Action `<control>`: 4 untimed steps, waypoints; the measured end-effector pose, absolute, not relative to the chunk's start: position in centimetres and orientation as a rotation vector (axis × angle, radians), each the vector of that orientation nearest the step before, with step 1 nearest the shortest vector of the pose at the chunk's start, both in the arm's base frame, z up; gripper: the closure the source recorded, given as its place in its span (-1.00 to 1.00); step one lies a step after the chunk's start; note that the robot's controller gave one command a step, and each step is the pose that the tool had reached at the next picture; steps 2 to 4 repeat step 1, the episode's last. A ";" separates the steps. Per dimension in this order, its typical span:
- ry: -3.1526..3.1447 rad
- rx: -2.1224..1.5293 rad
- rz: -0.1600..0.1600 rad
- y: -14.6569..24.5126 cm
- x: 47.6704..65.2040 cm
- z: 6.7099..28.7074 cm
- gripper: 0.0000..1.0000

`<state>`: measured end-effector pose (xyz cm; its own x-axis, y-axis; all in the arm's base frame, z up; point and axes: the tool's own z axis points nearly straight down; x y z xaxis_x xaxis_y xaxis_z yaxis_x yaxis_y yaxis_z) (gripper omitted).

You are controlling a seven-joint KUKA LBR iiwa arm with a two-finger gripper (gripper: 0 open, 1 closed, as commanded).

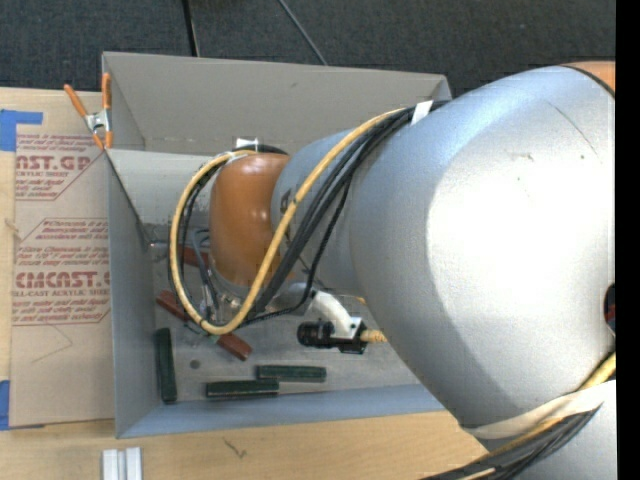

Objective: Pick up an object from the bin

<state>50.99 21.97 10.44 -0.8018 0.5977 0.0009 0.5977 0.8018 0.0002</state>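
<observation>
Because my arm (480, 248) and its orange cover (240, 218) lie over most of the bin (130, 268) in the camera view, I cannot tell whether my gripper (214, 306) is open or closed, nor whether it has hold of anything. I see only that it is low, near the floor in the left part of the bin. Nearest to it are the left red-brown piece (170, 306), just beside it, and the lower red-brown piece (235, 346), just under it in the picture. I judge that one of these is the thing to pick, but I am not sure which. Two dark green bars (290, 373) lie along the near wall and a third along the left wall, and a black and white thing (330, 330) lies to the right, under my arm. The first danger, I think, is that I close beside a flat piece and not around it, so that it slides away. The second is that the cable loop (185, 238), which hangs low at the wrist, catches a piece when I rise. The third is that I press down onto the metal floor, since the pieces are so thin.
</observation>
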 end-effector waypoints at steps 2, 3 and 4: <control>-2.981 -0.989 0.000 22.0 51.0 10.9 1.00; -2.981 -0.989 0.000 22.0 51.0 10.9 1.00; -2.981 -0.989 0.000 22.0 51.0 10.9 1.00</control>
